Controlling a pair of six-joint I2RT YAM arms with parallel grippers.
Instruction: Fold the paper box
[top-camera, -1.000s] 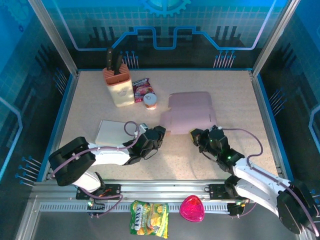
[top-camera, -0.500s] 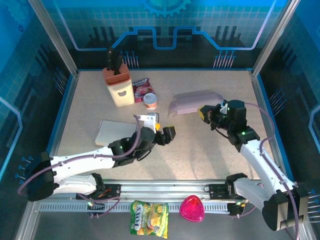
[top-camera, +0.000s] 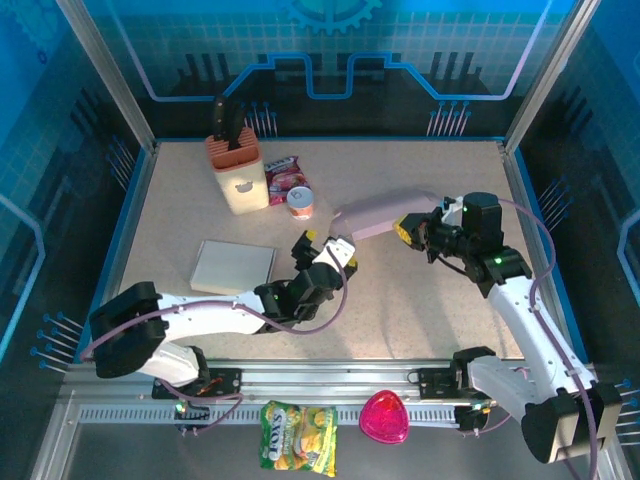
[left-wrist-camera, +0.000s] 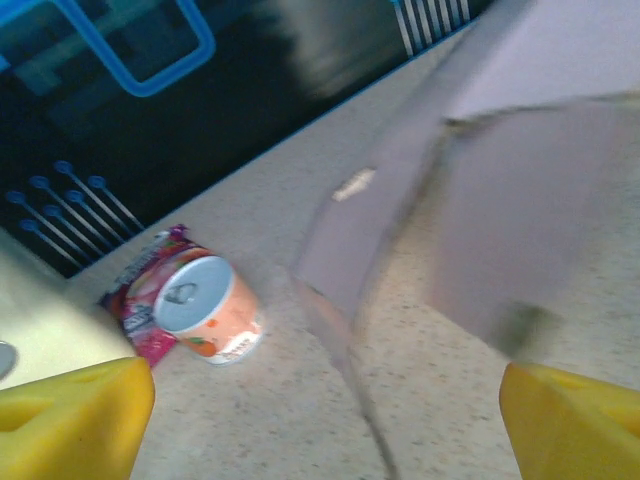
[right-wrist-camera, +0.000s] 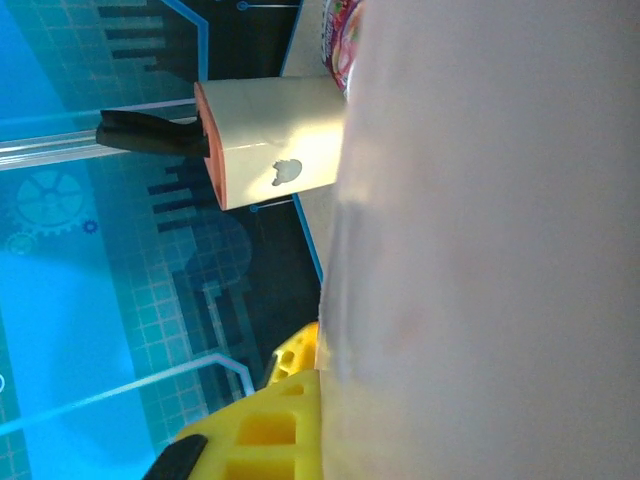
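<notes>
The paper box (top-camera: 380, 212) is a flat pale pink cardboard blank, held tilted above the table right of centre. My right gripper (top-camera: 412, 232) is shut on its right edge; in the right wrist view the sheet (right-wrist-camera: 500, 250) runs between the yellow fingers (right-wrist-camera: 265, 425). My left gripper (top-camera: 326, 246) stands open just below the box's left end, touching nothing. In the left wrist view its yellow fingertips (left-wrist-camera: 70, 415) sit wide apart in the bottom corners, with the lifted box (left-wrist-camera: 500, 200) ahead and above.
At the back left stand a knife block (top-camera: 234, 172), a red snack packet (top-camera: 283, 178) and a small orange can (top-camera: 300, 202). A white flat board (top-camera: 234, 266) lies left of centre. A chip bag (top-camera: 298, 437) and a pink heart-shaped thing (top-camera: 384, 417) lie beyond the front rail.
The right arm has raised the box off the table and carried it back and to the right. The left gripper has opened wide and moved up to the box's left end.
</notes>
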